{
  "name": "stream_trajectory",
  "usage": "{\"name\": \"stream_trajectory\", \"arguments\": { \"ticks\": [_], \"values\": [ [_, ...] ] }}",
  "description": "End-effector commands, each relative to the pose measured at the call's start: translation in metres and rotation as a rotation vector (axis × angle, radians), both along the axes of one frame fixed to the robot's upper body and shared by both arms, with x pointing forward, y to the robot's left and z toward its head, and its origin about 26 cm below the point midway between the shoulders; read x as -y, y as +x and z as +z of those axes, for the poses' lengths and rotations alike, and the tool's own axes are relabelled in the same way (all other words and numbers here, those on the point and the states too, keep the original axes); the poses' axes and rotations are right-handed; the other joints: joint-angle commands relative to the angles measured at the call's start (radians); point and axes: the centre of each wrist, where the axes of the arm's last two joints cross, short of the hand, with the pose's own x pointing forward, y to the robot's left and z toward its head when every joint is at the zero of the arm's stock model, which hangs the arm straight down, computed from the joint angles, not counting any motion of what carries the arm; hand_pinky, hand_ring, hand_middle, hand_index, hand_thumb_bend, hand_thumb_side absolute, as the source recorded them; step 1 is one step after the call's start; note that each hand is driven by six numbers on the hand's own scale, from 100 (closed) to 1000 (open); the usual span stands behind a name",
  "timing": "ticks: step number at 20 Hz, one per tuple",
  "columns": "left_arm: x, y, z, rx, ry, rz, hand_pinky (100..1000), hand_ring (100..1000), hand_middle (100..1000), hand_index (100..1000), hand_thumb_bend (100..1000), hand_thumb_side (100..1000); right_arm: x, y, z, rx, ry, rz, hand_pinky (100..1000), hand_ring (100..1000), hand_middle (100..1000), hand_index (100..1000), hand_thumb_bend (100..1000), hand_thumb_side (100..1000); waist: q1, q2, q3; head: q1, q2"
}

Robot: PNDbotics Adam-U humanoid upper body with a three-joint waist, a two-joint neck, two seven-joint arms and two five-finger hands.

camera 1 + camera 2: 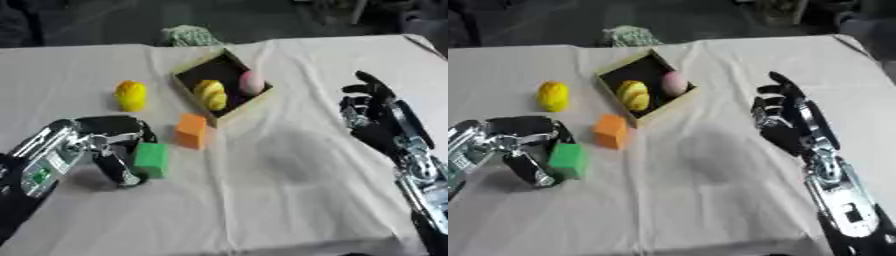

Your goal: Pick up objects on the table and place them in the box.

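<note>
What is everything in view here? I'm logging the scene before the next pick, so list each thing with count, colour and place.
green block: 1, green, near left of the table, between the left hand's fingers and thumb
orange block: 1, orange, just in front of the box's near corner
yellow object: 1, yellow, rounded, on the table left of the box
box: 1, tan rim, dark inside, far centre of the table
yellow item: 1, yellow, inside the box
pink item: 1, pink, inside the box
tablecloth: 1, white, covers the table
greenish bundle: 1, at the table's far edge
left hand: 1, black and silver, curled round the green block
right hand: 1, black, open, right side
</note>
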Motion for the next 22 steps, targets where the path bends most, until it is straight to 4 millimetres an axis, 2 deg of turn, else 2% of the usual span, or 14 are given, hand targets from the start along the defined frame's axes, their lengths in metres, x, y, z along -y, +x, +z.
{"name": "stream_trajectory", "arguments": {
  "ticks": [1,4,5,6,7,10,15,22],
  "values": [
    [-0.004,-0.003,0.042,0.115,-0.034,-0.011,515,405,389,599,336,223,0.004,0.001,0.006,0.019,-0.012,-0.004,665,707,758,970,100,300,0.002,-0.016,0.0,-0.004,0.005],
    [0.001,-0.006,0.077,0.182,-0.048,-0.029,529,411,394,606,349,230,0.004,0.001,0.006,0.016,-0.015,-0.002,665,707,758,970,100,300,0.004,-0.018,0.001,-0.008,0.005],
    [0.003,-0.005,0.085,0.198,-0.049,-0.025,530,412,393,605,281,256,0.003,0.001,0.005,0.015,-0.015,-0.001,666,707,758,970,100,297,0.004,-0.019,0.0,-0.008,0.005],
    [0.006,0.0,0.091,0.208,-0.051,-0.016,531,412,393,605,351,229,0.003,0.001,0.005,0.013,-0.016,0.002,666,707,758,970,100,300,0.004,-0.02,-0.001,-0.008,0.005],
    [0.008,0.005,0.094,0.217,-0.054,-0.006,534,413,394,607,353,228,0.003,0.001,0.004,0.012,-0.016,0.005,666,708,758,970,100,300,0.004,-0.021,-0.003,-0.007,0.005],
    [0.018,0.029,0.095,0.246,-0.067,0.033,536,414,395,608,360,228,0.0,0.001,0.005,0.01,-0.016,0.017,666,708,759,970,100,301,0.001,-0.018,-0.015,-0.003,0.005],
    [0.035,0.065,0.086,0.309,-0.111,0.095,539,425,402,619,380,237,-0.007,0.004,0.009,0.021,-0.009,0.048,666,708,759,971,100,302,-0.003,0.0,-0.049,0.014,0.005],
    [0.044,0.098,0.079,0.448,-0.206,0.266,541,437,414,639,440,272,-0.019,0.008,0.016,0.035,-0.003,0.1,665,708,759,970,100,304,-0.005,0.03,-0.099,0.045,0.002]
  ]
}}
